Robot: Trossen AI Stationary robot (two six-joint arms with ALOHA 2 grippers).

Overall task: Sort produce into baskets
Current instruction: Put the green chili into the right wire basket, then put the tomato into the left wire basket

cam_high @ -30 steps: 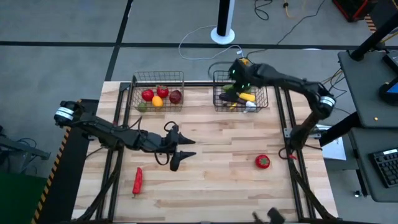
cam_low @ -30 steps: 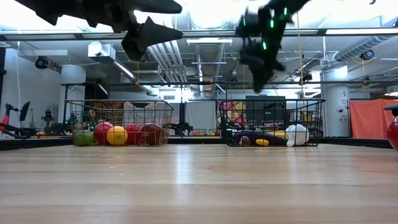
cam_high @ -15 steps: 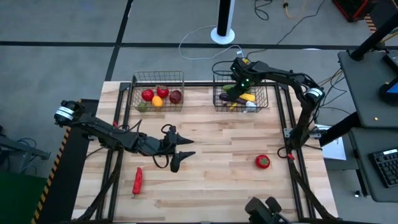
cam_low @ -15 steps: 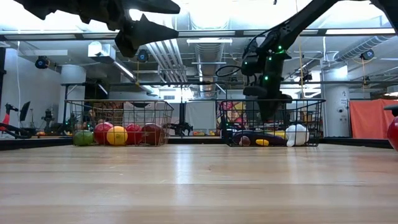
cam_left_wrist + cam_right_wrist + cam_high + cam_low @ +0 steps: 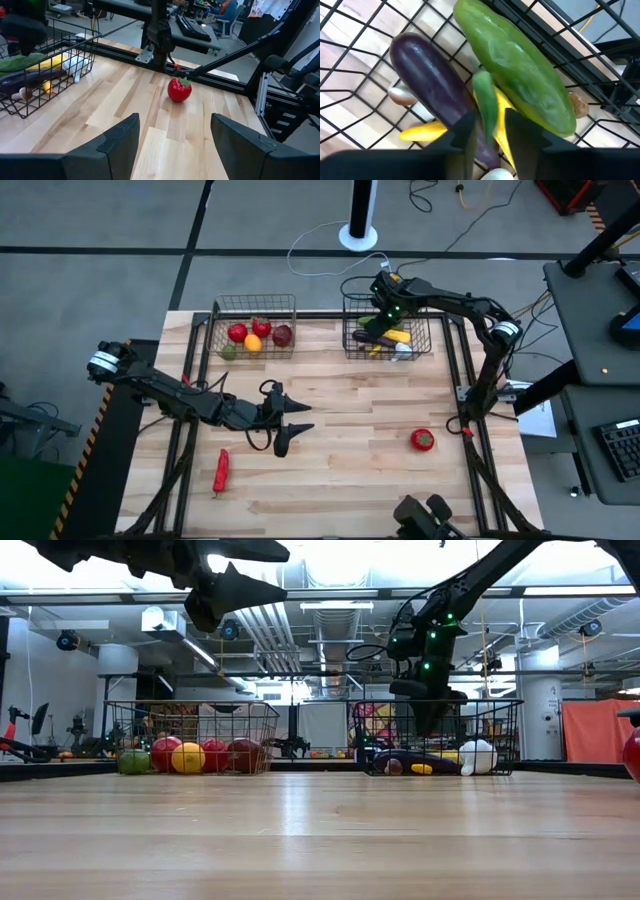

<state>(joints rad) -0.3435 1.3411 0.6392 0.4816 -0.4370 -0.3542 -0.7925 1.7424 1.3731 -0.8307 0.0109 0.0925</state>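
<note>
My right gripper [image 5: 489, 125] points down into the right basket [image 5: 347, 340], its fingers a little apart with a slim green pod [image 5: 485, 107] between them. The pod lies on a purple eggplant [image 5: 430, 80] and a yellow piece [image 5: 420, 132], beside a big green one [image 5: 520, 80]. The left basket [image 5: 254, 298] holds red, orange, dark-red and green round produce. A long red pepper [image 5: 221, 470] and a red round one [image 5: 422, 440] lie on the table. My left gripper [image 5: 305, 418] hovers open above mid-table, facing the round one [image 5: 179, 89]. My right gripper's fingers come from above and stand either side of the slim green pod's lower part [image 5: 487, 122]. One finger [image 5: 466, 132] lies close against the pod. A strip of yellow shows between the pod and the other finger [image 5: 520, 132]. Whether either finger touches it I cannot tell.
The right basket also holds a white piece [image 5: 478, 757]. Both baskets stand at the table's far edge. Dark frame rails [image 5: 470, 450] run along the table's sides. Bare wood lies between the two loose red pieces.
My right gripper has come down from above the right basket until its fingers reach into it, and has then kept still for the last half second. The produce in the baskets and on the table has not moved.
</note>
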